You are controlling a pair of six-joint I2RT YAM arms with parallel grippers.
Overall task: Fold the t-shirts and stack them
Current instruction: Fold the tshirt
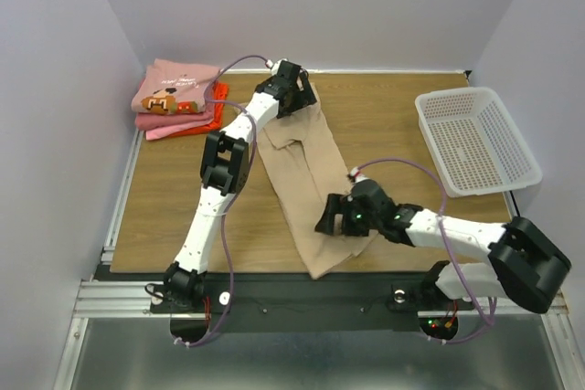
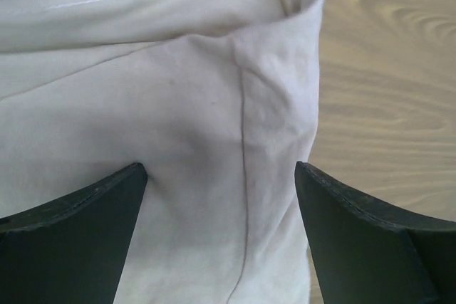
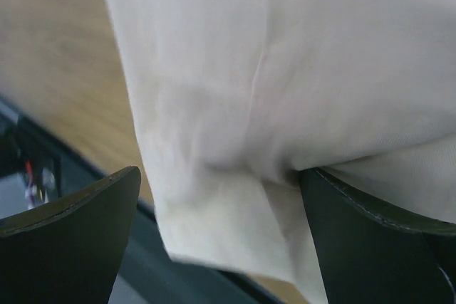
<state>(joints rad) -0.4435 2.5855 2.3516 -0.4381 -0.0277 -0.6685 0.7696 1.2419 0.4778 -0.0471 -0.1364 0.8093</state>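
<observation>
The tan t-shirt (image 1: 302,171) lay on the wooden table (image 1: 393,125) as a long, narrow strip running between the two tools. The left gripper (image 1: 297,84) sat over its far end and the right gripper (image 1: 331,216) over its near end. In the left wrist view the jaws stood wide, with a seam and a raised fold of cloth directly between and ahead of the fingers (image 2: 92,211). Nothing was pinched. The right jaws were equally wide, and the hem drooped between and below the fingers (image 3: 78,211), close to the table's near edge.

The main risk, as I judged it, was an uneven grab. If either tool closed on only the top layer, the strip would peel open during the next fold. The bulge ahead of the left fingers could also be clamped as a crease and carried into the finished fold. On the right side, the sagging hem could slide off the table edge or slip out of a shallow pinch.

Well off to the left of the left gripper, the dusty pink graphic shirt (image 1: 174,84) topped a pile over an orange-red shirt (image 1: 215,114). A careless swing could knock that pile askew. The white mesh basket (image 1: 475,143) stood well clear, beyond the right arm.
</observation>
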